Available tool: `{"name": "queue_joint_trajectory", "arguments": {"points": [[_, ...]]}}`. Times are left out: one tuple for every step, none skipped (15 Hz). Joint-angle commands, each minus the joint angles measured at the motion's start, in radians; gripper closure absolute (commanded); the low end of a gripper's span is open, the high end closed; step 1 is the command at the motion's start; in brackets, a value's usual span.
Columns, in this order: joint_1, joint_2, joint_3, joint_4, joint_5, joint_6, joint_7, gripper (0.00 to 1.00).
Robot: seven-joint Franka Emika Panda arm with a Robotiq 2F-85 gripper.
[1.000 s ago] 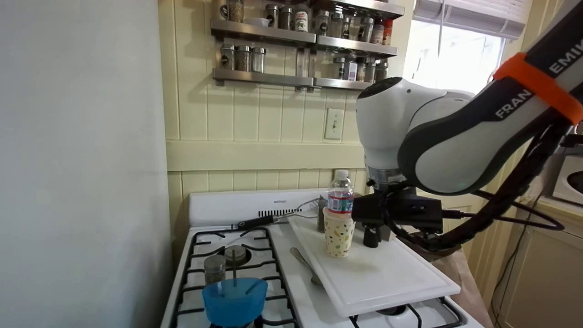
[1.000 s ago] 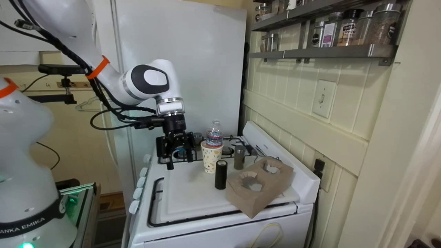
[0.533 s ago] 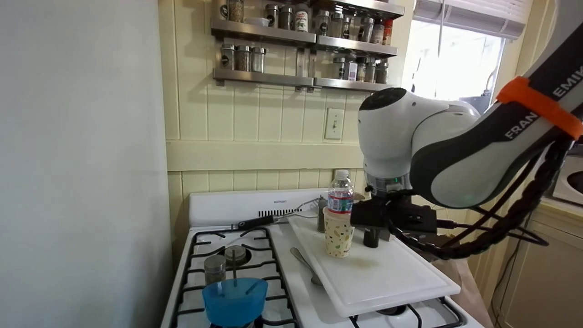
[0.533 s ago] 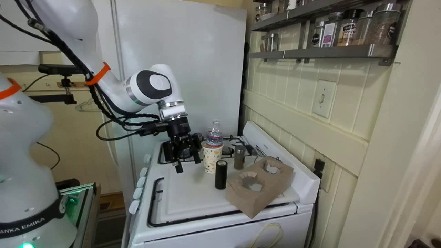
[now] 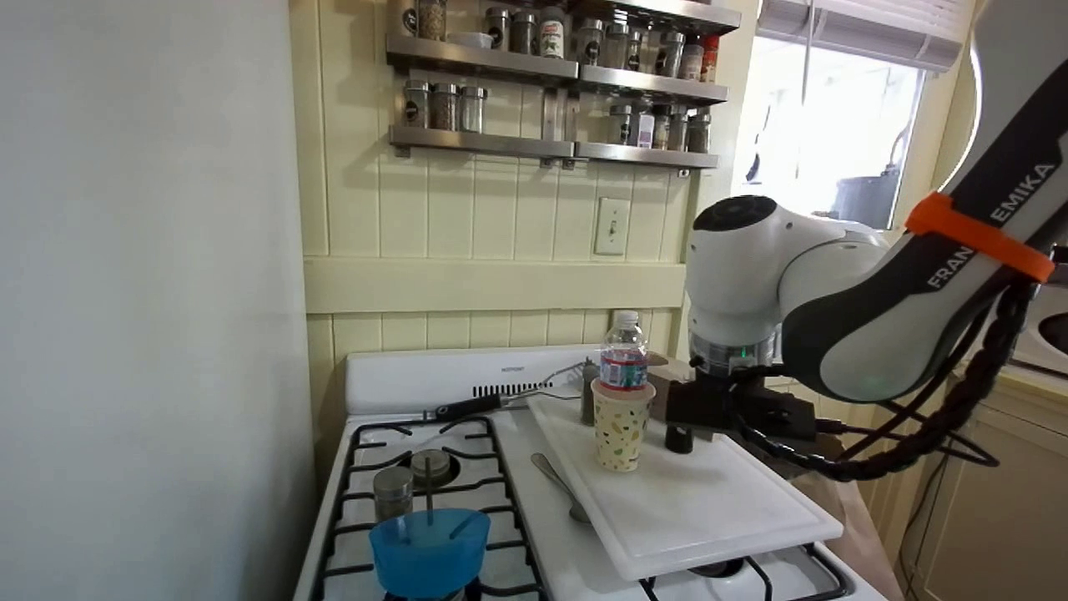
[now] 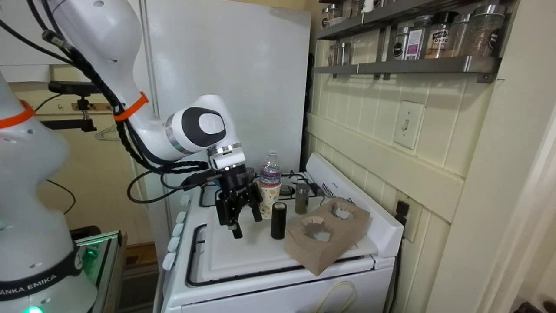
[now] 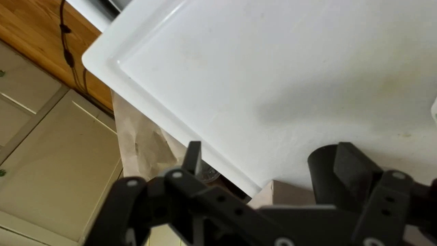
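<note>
End effector (image 6: 248, 225) hangs near a cup (image 6: 270, 200) holding a bottle (image 6: 270, 170).

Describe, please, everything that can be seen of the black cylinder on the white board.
The black cylinder looks smooth, with straight sides and a slightly greyer round top; its material is unclear. It stands upright on the white cutting board, near the speckled cup and the brown carrier; whether it touches the carrier cannot be told. The open gripper does not hold it: an exterior view shows a gap between them, while in the wrist view a finger hides part of it.
</note>
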Motion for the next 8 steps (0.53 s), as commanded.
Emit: {"name": "queue_joint_trajectory", "arguments": {"points": [[-0.018,0.051,-0.026,0.000,-0.089,0.066,0.046,0.00],[-0.022,0.058,-0.029,0.000,-0.114,0.071,0.054,0.00],[-0.027,0.059,-0.029,0.000,-0.146,0.069,0.067,0.00],[-0.030,0.062,-0.028,0.000,-0.179,0.066,0.079,0.00],[-0.031,0.063,-0.028,0.000,-0.207,0.059,0.094,0.00],[-0.031,0.061,-0.025,0.000,-0.238,0.052,0.115,0.00],[-0.031,0.061,-0.025,0.000,-0.258,0.049,0.129,0.00],[-0.029,0.059,-0.025,0.000,-0.250,0.033,0.143,0.00]]}}
